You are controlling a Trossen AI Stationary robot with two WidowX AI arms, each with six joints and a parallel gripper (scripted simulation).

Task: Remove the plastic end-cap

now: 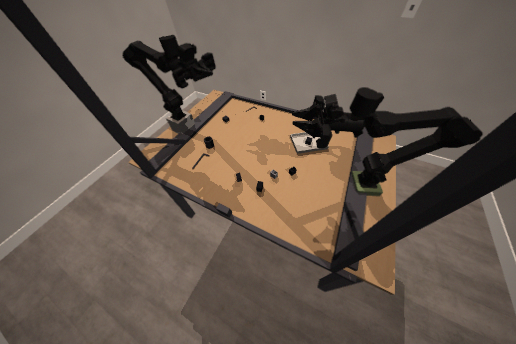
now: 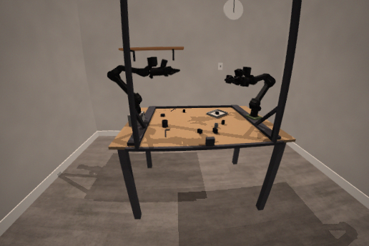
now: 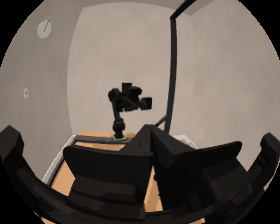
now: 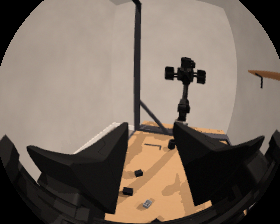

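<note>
With the end-cap (image 1: 308,141) (image 2: 217,113) apparently lying in the metal parts tray (image 1: 299,143) (image 2: 217,116), we're holding the closed left end effector (image 1: 211,73) (image 2: 179,71) (image 3: 148,128) (image 4: 185,73) and empty, part-open right end effector (image 1: 294,118) (image 2: 227,79) (image 3: 133,102) (image 4: 150,125) clear of it.

The fingers of the left end effector (image 1: 211,72) (image 2: 179,71) (image 3: 150,127) are seen pressed together at their tips, above the bench (image 1: 225,131) (image 2: 186,137) (image 3: 63,181) (image 4: 153,162). Beyond them, well apart, the right arm (image 1: 420,120) (image 2: 264,92) (image 3: 118,125) is seen raised above its green base plate (image 1: 375,192) (image 2: 259,116) (image 3: 114,138). A dark frame post (image 1: 425,201) (image 2: 293,40) (image 3: 173,65) is shown upright beside it; a round clock (image 2: 233,9) (image 3: 44,29) is mounted on the wall, above a small pale wall plate (image 1: 412,6) (image 2: 220,66) (image 3: 26,93).
</note>
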